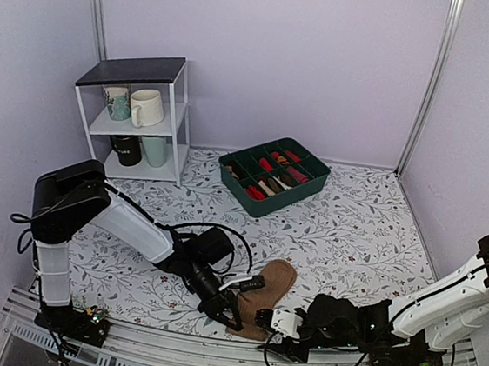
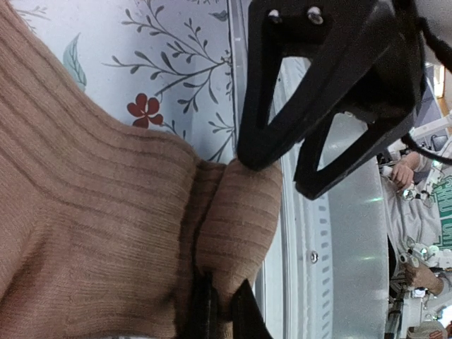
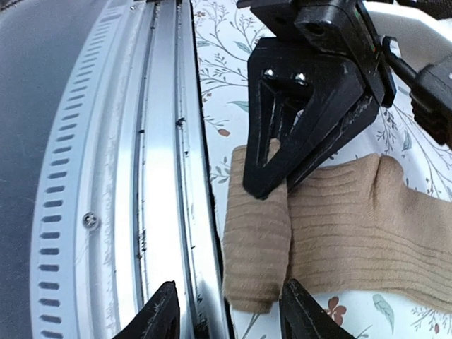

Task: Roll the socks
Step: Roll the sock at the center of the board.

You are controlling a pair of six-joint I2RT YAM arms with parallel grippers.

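Top external view: socks [image 1: 266,290] as one tan-brown knit strip at the near edge of the flower-printed surface [image 1: 352,238], lying between the two arms, long axis running away from the arm bases, near end folded over beside the metal rail [image 3: 162,176]. Left fingers [image 1: 232,319] closed narrow on that folded near end, knit pinched between them. Right fingers [image 1: 275,322] just beside, on the opposite side of the same end, spread wide and holding nothing.

Left wrist view: own two fingertips at the bottom edge, almost together, ribbed fabric bunched in the slit between. Fold raised as a short rounded lobe against the flat of the strip. Black fingers of the right arm above, set apart from each other, the nearer tip at the top of the lobe; touching or just over it, cannot tell.

Right wrist view: own fingertips at the bottom edge, well apart, one over the rail and one over the surface, the folded end between them with no contact visible. Fingers of the left arm coming down from the top, pressed together on the upper part of the fold.

Far side of the surface, well apart from the strip: white shelf unit [image 1: 179,124] at the left with mugs [image 1: 146,107] on two levels; green divided box [image 1: 288,198] near the middle, small rolled pairs [image 1: 266,185] in its compartments.
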